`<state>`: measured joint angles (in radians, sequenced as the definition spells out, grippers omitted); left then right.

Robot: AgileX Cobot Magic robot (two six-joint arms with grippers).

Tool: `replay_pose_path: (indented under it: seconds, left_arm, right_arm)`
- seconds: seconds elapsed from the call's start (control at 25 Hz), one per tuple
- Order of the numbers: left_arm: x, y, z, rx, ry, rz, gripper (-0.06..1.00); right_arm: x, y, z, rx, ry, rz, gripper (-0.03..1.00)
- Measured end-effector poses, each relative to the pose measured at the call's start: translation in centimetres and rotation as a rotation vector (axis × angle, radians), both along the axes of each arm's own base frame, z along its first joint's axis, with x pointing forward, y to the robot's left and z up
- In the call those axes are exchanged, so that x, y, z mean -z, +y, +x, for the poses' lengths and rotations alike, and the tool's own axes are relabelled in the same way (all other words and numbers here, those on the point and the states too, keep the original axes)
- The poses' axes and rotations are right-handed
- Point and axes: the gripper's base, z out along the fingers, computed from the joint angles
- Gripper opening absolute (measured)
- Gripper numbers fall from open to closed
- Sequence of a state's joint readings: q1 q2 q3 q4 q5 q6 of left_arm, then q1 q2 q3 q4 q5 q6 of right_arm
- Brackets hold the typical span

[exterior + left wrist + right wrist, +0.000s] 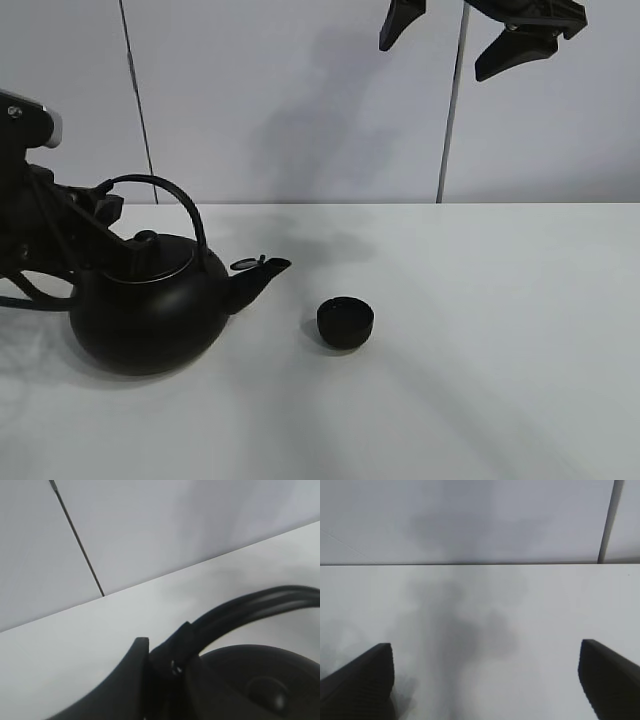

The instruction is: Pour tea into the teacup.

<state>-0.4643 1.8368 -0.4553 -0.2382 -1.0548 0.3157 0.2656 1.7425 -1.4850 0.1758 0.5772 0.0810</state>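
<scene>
- The left hand [112, 205] pinches the kettle's handle [165, 190] at its rear; the kettle [150, 305] appears to sit on the desk, so pouring looks finished.
- The teacup [346, 322] sits near the spout [262, 274].
- Next: let go of the handle.
- The right hand [455, 35] hangs spread, high.
- White desk [500, 350], pale panelled wall [300, 100].

High front camera overlooks the table [480, 380]; wrist cameras view it close.
</scene>
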Motion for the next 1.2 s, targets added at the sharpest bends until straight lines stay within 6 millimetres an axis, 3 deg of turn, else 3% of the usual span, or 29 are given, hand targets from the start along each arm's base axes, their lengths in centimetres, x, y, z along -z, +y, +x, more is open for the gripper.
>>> replay_pose_path:
  seconds: [0.56,0.84,1.04,1.2]
  left_arm:
    - [-0.1,-0.8,-0.2,0.089,0.001,-0.031,0.14]
    - [0.0,-0.4,-1.2,0.093,-0.026,-0.048,0.30]
    - [0.5,0.4,-2.8,0.091,0.020,-0.055,0.35]
    - [-0.7,0.8,-3.9,0.084,0.016,-0.140,0.50]
  right_arm:
    - [0.0,0.0,0.0,0.000,0.000,0.000,0.69]
    - [0.0,0.0,0.0,0.000,0.000,0.000,0.69]
    - [0.0,0.0,0.0,0.000,0.000,0.000,0.69]
    - [0.0,0.0,0.0,0.000,0.000,0.000,0.69]
